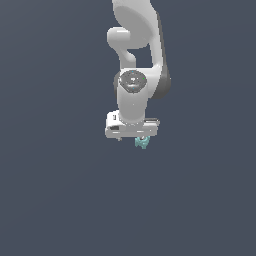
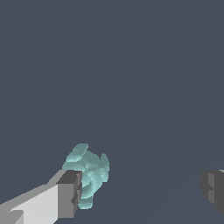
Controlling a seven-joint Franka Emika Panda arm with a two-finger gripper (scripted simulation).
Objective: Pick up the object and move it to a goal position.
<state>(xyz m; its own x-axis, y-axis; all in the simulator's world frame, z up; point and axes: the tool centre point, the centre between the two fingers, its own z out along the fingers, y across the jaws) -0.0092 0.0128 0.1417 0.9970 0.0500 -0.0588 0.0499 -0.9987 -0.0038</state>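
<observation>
In the wrist view, going from left to right, the first thing met is one grey-tipped finger (image 2: 70, 192) of the gripper (image 2: 142, 188), and right against its inner face sits the object (image 2: 89, 173), a small teal lumpy piece with knobbly lobes. Whether pad and piece actually touch cannot be told; they look just beside one another at least. Next comes a broad stretch of bare dark surface (image 2: 144, 109), and only at the far edge does the second finger (image 2: 214, 188) appear. So the jaws stand wide apart and hold nothing.

In the exterior view the white arm (image 1: 135, 75) hangs straight down, and the teal piece (image 1: 142, 142) peeps out just under the hand (image 1: 132, 129), toward the exterior view's right of it.

The risk, as I judge it, lies in that off-centre placing. When the jaws close, the near finger may shove the piece sideways before the far finger arrives, and the uneven lobes could let it roll, twist or squirt out. A grip on one lobe alone might also slip during the lift toward the goal, which no picture shows
</observation>
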